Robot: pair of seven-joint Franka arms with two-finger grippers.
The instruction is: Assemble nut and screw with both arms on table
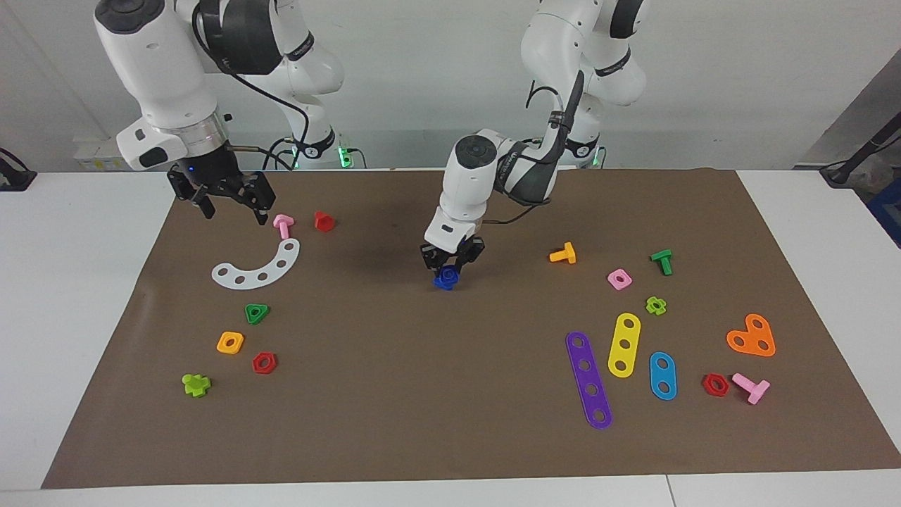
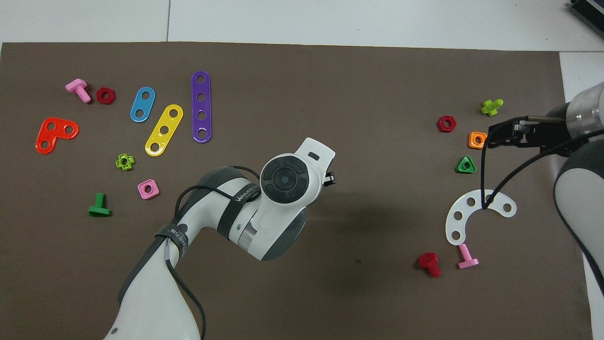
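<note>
My left gripper [image 1: 451, 267] is low over the middle of the brown mat [image 1: 394, 394], and its fingers close around a small dark-blue piece [image 1: 445, 279] that is held above the mat. The piece is squarish with a round centre, like the nut. I cannot tell the screw apart from it. In the overhead view the left arm's wrist [image 2: 283, 182] covers the gripper and the blue piece. My right gripper [image 1: 234, 210] is open and empty, raised over the mat's edge at the right arm's end, above the white curved strip [image 1: 259, 270]. It also shows in the overhead view [image 2: 493, 137].
Near the right gripper lie a pink bolt [image 1: 283, 225], a red piece [image 1: 324, 221], a green triangle nut [image 1: 256, 313], an orange nut [image 1: 230, 342] and a red hex nut [image 1: 264, 362]. At the left arm's end lie an orange bolt [image 1: 564, 254], a pink nut [image 1: 619, 279], a green bolt [image 1: 662, 261] and coloured strips [image 1: 588, 379].
</note>
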